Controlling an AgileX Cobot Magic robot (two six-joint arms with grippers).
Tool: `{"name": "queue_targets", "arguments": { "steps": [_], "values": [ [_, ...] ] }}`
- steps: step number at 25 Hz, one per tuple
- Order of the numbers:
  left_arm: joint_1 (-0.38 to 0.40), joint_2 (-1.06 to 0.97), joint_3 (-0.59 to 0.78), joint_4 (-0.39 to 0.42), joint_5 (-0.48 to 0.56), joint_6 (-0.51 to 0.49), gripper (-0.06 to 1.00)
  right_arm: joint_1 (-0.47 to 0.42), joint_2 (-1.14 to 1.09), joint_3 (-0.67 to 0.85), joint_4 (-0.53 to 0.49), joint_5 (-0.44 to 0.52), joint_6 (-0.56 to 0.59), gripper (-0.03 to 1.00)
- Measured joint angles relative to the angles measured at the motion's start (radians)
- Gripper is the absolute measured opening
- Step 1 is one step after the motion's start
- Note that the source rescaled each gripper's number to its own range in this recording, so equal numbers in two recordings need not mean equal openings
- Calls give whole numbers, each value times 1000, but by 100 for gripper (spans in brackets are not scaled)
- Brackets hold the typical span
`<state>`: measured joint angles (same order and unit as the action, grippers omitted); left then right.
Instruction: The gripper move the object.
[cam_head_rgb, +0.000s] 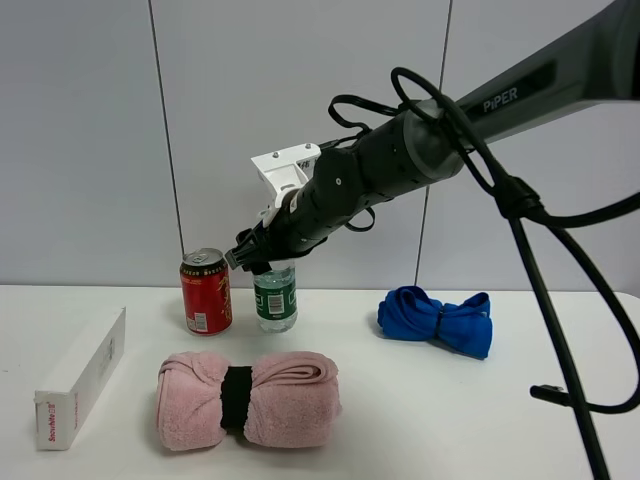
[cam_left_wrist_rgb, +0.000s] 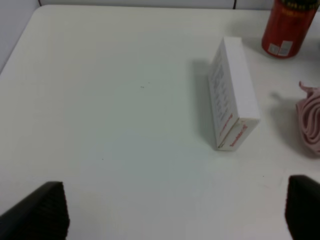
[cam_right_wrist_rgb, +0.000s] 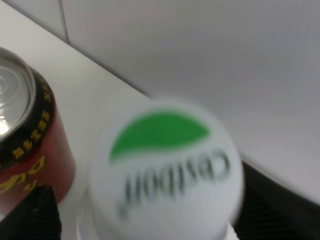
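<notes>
The small clear water bottle (cam_head_rgb: 276, 300) with a dark green label stands on the white table (cam_head_rgb: 420, 410) just right of a red soda can (cam_head_rgb: 206, 292). My right gripper (cam_head_rgb: 252, 262), black jaws on a white bracket, is down over the bottle's top and hides the cap in the high view. In the right wrist view the white cap (cam_right_wrist_rgb: 167, 170) with a green logo sits between the two black fingers (cam_right_wrist_rgb: 30, 215), which stand apart on either side of it. My left gripper (cam_left_wrist_rgb: 175, 220) is open and empty above bare table.
A rolled pink towel (cam_head_rgb: 247, 398) with a black band lies in front of the can and bottle. A blue cloth bundle (cam_head_rgb: 437, 320) lies to the right. A long white box (cam_head_rgb: 82, 377) lies at the left, also in the left wrist view (cam_left_wrist_rgb: 232, 95).
</notes>
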<state>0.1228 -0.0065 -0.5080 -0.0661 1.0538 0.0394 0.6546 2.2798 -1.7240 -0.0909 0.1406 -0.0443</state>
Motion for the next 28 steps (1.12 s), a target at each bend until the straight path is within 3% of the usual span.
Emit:
{"name": "queue_targets", "arguments": {
  "steps": [4,7,16,28],
  "values": [
    [0,0,0,0,0,0,100,0,-6,0,19,12,0,45],
    [0,0,0,0,0,0,100,0,-41,0,26,54,0,55],
    [0,0,0,0,0,0,100,3,-274,0,-15,248,-11,57],
    [0,0,0,0,0,0,100,112,-735,0,-288,650,-38,57]
  ]
}}
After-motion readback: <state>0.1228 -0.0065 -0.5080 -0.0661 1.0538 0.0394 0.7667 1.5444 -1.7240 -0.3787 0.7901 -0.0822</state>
